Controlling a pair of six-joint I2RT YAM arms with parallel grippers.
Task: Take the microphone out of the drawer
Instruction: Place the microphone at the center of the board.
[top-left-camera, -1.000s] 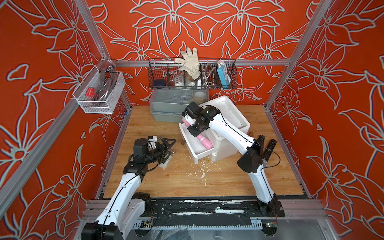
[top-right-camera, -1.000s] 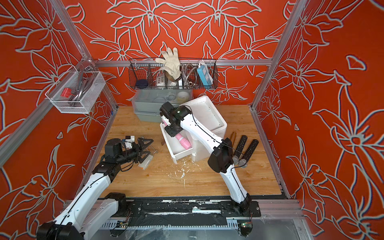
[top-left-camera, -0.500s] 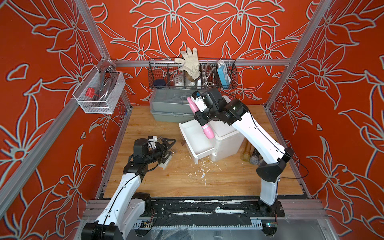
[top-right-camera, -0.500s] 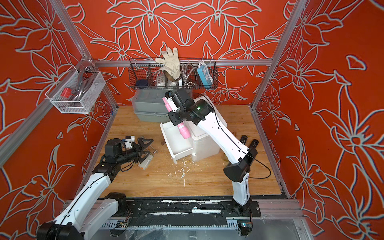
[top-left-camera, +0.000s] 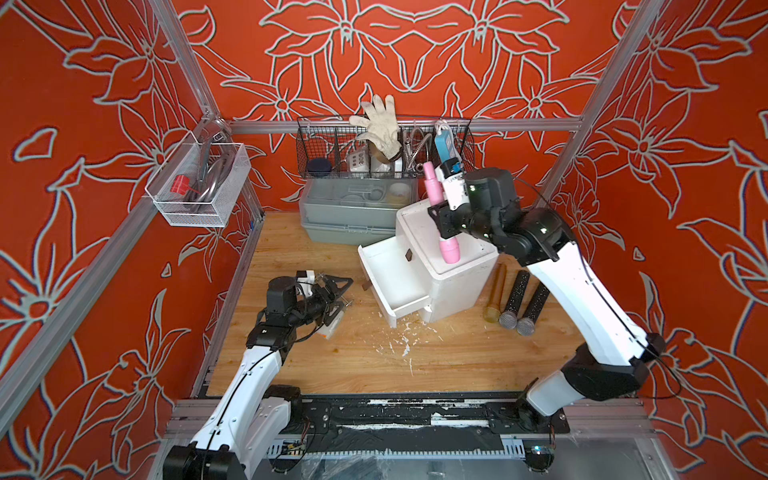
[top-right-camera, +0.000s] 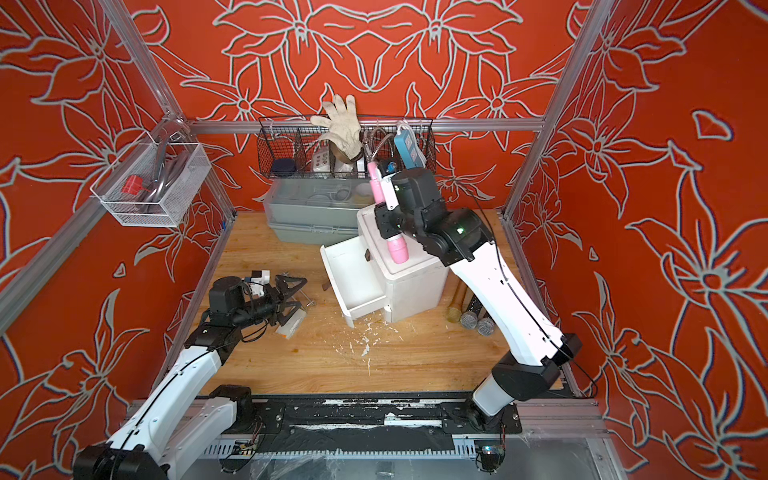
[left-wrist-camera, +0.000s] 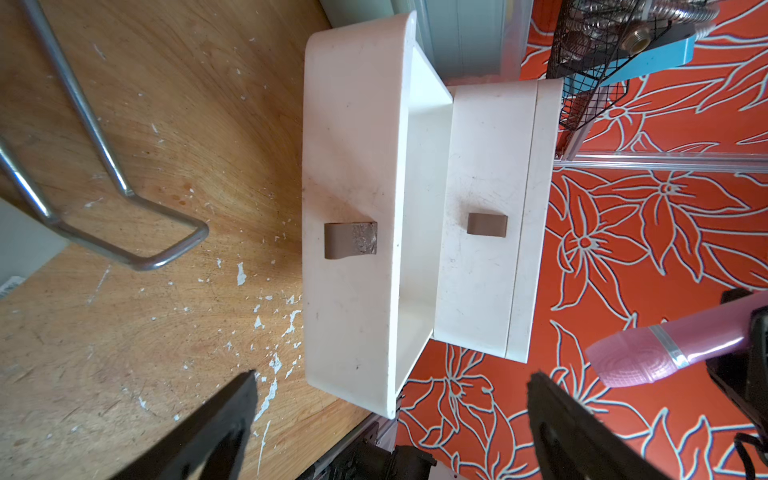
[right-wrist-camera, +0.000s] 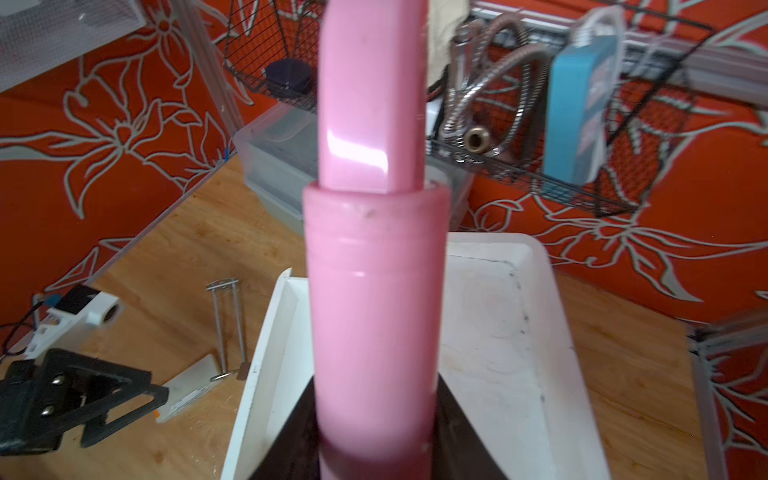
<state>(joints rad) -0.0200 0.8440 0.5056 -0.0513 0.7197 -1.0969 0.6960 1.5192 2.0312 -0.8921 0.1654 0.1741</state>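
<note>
In both top views the right gripper (top-left-camera: 445, 219) has its jaws closed partway onto the middle of the pink microphone (top-left-camera: 449, 249). It holds the microphone in the air right of centre in the frame, over the top of the white cabinet (top-left-camera: 457, 286). The microphone is clear of the drawer (top-left-camera: 390, 276), which stands pulled out toward the lower left. It tilts steeply, head down, with its handle end up toward the wire basket (top-left-camera: 324, 141) on the back wall. The right wrist view gives only a blurred close-up: the microphone (right-wrist-camera: 374, 311) fills the middle between two dark jaws. Only the left wrist view shows its mesh head (left-wrist-camera: 636, 361) with a silver ring, and the drawer's brown handle (left-wrist-camera: 350, 240) face on. The left gripper (top-left-camera: 338, 296) sits low over the wooden floor (top-left-camera: 332, 365), left of centre, jaws spread wide and holding nothing. A top view shows three other microphones (top-left-camera: 515, 301) whole, lying on the floor right of the cabinet. In a top view the right arm covers the other microphones (top-right-camera: 469, 319) except their heads.
</note>
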